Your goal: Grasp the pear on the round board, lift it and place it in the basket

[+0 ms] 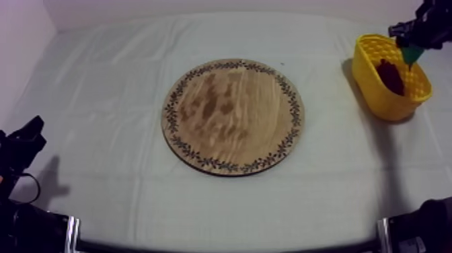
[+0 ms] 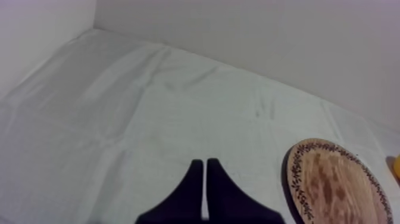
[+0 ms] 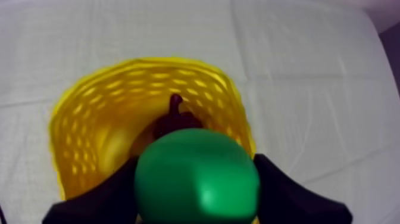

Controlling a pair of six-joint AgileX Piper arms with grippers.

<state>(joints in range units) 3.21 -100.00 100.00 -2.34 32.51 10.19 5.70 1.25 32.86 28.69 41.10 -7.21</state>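
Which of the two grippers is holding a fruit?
The right gripper, shut on the green pear over the yellow basket; the left gripper is shut on nothing.

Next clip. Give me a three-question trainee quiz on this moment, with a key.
1. True or false: fruit lies on the round wooden board with the patterned rim.
2. Where is the green toy pear? A) lying on the board; B) held by the right gripper over the yellow basket; C) lying at the bottom of that basket.
3. Fill in: the left gripper has its two black fingers together as a narrow wedge with nothing between them, so it is ____.

Key: 1 false; 2 B; 3 shut.
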